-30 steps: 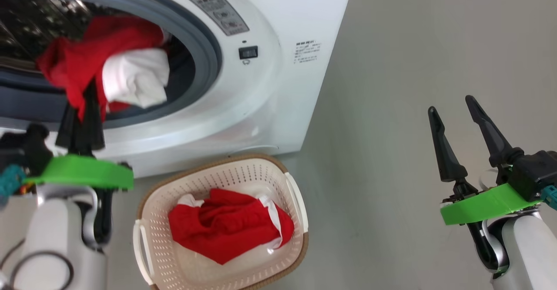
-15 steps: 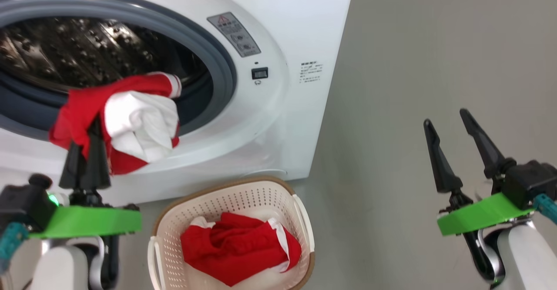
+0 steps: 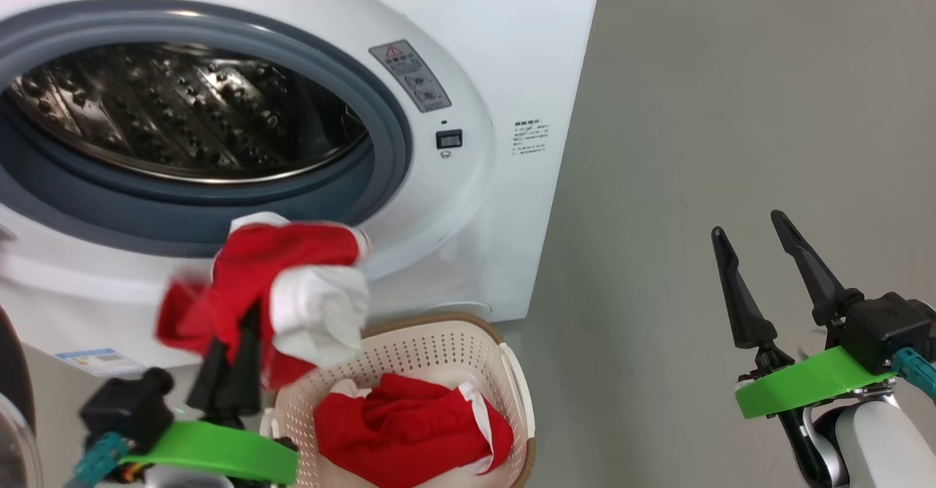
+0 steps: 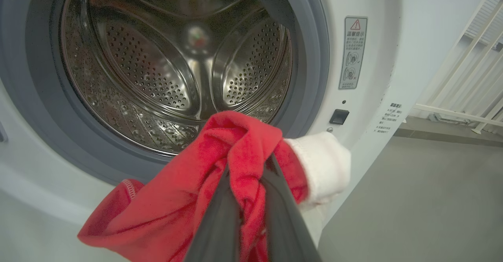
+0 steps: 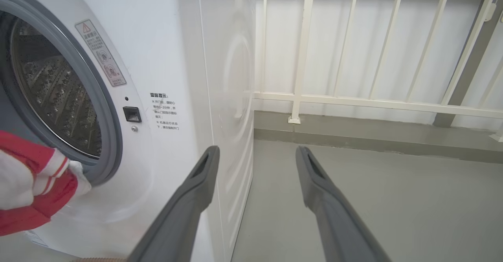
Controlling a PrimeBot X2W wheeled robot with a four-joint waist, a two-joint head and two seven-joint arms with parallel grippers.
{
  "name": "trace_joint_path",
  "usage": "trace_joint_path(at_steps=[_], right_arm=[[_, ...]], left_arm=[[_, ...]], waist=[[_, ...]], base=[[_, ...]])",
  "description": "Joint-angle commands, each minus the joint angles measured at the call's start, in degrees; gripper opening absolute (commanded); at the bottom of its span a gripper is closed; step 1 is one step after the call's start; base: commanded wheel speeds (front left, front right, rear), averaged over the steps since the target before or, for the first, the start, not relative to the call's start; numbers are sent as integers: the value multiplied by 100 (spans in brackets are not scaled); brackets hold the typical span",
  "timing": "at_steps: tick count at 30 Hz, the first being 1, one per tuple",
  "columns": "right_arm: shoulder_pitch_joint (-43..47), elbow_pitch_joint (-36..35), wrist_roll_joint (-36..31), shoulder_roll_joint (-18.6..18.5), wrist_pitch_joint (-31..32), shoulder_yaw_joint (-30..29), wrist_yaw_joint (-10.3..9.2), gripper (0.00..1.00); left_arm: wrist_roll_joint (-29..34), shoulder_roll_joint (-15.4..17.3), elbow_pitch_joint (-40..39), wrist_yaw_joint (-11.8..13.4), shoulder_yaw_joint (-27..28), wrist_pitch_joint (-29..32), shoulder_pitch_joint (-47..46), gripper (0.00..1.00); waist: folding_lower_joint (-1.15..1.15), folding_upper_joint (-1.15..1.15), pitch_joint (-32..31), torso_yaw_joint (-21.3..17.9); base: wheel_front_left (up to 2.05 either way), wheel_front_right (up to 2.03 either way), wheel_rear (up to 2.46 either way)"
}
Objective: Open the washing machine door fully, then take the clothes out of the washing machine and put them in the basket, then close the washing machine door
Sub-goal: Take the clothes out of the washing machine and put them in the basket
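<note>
The washing machine [image 3: 512, 34] stands open, and its steel drum [image 4: 177, 69] holds no fabric that I can see. A sliver of the black-rimmed washing machine door [image 3: 13, 378] shows at the left edge. My left gripper [image 3: 245, 316] is shut on one of the clothes, a red garment with white parts [image 3: 256, 283], which hangs in front of the machine just below the opening and above the basket's left rim. The same garment [image 4: 177, 207] drapes over my left fingers. A second red garment [image 3: 395, 429] lies in the cream basket [image 3: 453, 342]. My right gripper [image 3: 746, 222] stays open over the floor at the right.
Grey floor [image 3: 695, 144] stretches to the right of the machine. A white railing [image 5: 373, 105] runs along the wall behind it. The machine's side panel [image 5: 232, 77] is close to the left of my right gripper [image 5: 256, 149].
My left gripper has drawn the red garment out of the drum, then down and right to above the basket's edge. The head view has shifted. The right gripper stays open.
</note>
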Motion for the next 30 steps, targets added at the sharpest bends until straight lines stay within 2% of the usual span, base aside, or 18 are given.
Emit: trace_joint_path(at_steps=[1,8,12,21,22,30], right_arm=[[27,-161,22,-79,-37,105,2,100],[-50,-203,41,-141,-37,91,2,100],[-134,-232,48,-158,-37,117,2,100],[-502,-295,90,-135,-37,246,2,100],[-502,-295,90,-135,-37,246,2,100],[-762,-336,146,-135,-37,289,2,100]], left_arm=[[-90,47,-89,63,127,30,-54,0],[-509,36,873,208,-276,320,-328,0],[-689,34,1655,193,-487,423,-692,0],[-1054,33,3947,148,-727,251,-1827,0],[-1054,33,3947,148,-727,251,-1827,0],[-1432,33,5416,97,-1013,138,-2780,0]], waist=[[0,0,88,-10],[0,0,456,-14],[0,0,664,-12],[0,0,1260,-153],[0,0,1260,-153],[0,0,1812,-273]], base=[[0,0,0],[0,0,0],[0,0,0],[0,0,0],[0,0,0],[0,0,0]])
